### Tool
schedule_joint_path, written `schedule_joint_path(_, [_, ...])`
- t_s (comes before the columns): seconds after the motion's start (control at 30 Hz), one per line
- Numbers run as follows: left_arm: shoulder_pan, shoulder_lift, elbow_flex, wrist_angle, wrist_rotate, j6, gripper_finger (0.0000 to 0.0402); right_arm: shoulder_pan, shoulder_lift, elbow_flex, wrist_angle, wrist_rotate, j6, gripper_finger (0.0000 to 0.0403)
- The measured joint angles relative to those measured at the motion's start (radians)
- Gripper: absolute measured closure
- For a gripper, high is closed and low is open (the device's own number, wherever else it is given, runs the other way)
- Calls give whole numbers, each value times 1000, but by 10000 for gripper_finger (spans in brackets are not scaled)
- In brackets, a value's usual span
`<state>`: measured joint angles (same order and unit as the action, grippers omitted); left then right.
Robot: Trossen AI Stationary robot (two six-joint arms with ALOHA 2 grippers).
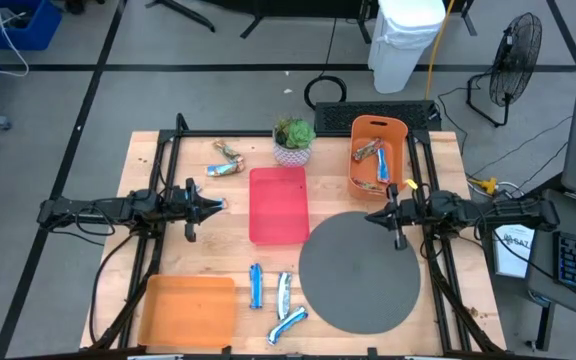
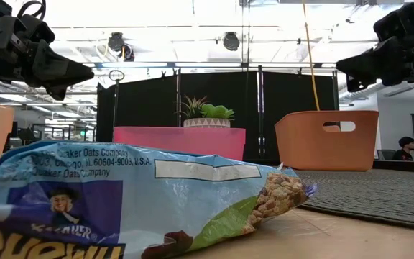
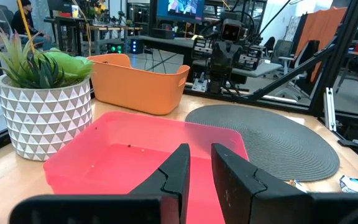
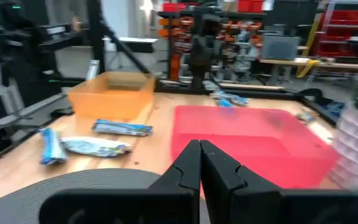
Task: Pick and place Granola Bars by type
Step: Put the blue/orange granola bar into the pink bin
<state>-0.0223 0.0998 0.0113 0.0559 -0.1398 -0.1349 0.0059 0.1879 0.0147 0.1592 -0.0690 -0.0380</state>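
While both arms hang above the table (image 1: 168, 150), three shiny blue-and-white granola bars (image 1: 256, 286) lie near its front edge, mostly pointing front to back. More bars (image 1: 372, 152) sit in the orange bin (image 1: 400, 128). The left gripper (image 1: 220, 206) is a little spread, and the right gripper (image 1: 370, 215) is pressed together.

Wooden table (image 1: 208, 225) bearing red tray (image 1: 278, 205), orange tray (image 1: 188, 310), orange basket (image 1: 396, 130), grey mat (image 1: 360, 272), potted plant (image 1: 293, 140), loose Granola Bars (image 1: 280, 298).

- Three blue-and-white granola bars (image 1: 256, 286) are lying near the table's front edge.
- Two bars (image 1: 226, 168) are lying at the back left.
- Three bars (image 1: 372, 153) are sitting inside one orange basket (image 1: 396, 128).
- One red tray (image 1: 278, 205), one orange tray (image 1: 188, 310), one round grey mat (image 1: 360, 270) and one potted plant (image 1: 293, 140) are standing there.
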Motion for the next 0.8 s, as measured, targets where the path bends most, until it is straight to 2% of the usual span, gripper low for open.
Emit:
schedule_joint_path(0.2, [0,0,0,0,0,0,330,0,0,0,-16,-13,54,403])
schedule_joint_path(0.8, [0,0,0,0,0,0,330,0,0,0,-14,-11,53,403])
